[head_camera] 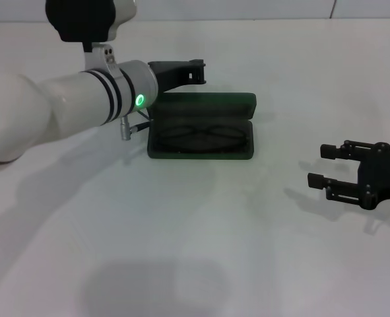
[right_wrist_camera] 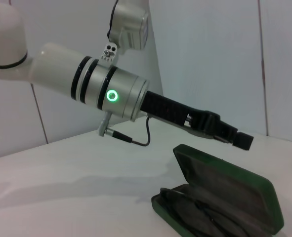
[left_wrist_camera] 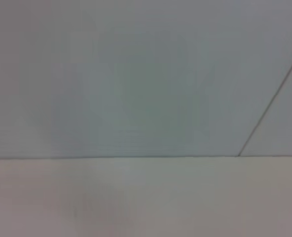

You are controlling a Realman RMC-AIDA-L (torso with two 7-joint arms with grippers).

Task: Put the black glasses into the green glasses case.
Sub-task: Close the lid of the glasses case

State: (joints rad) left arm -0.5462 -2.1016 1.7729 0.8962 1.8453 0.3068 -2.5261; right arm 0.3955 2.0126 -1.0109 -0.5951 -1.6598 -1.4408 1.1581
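Case: you see the green glasses case (head_camera: pixel 204 129) lying open on the white tabletop (head_camera: pixel 195 251), lid raised at the far side; dark green, rectangular, rounded corners, felt-like matte surface.
Glasses: the black glasses (head_camera: pixel 198 137) lie inside the lower tray of the case, thin black frame, two rounded lenses side by side against the dark lining.
Left end effector: the left end effector (head_camera: pixel 196 71) reaches out beyond the case's far-left corner, above the lid edge; black slim fingers on a glossy white arm with black bands and a green ring light. You cannot tell if its fingers are apart or together.
Right end effector: the right end effector (head_camera: pixel 325 165) hovers low over the tabletop well to the right of the case, black blocky fingers spread apart, nothing between them.
Right wrist view: shows you the case (right_wrist_camera: pixel 225 197) from the side, lid propped up, glasses (right_wrist_camera: pixel 195 215) in the tray, left end effector (right_wrist_camera: pixel 237 139) above the lid's top edge, apart from it.
Left wrist view: only a pale wall and a bare strip of tabletop (left_wrist_camera: pixel 146 197); no case, no fingers.
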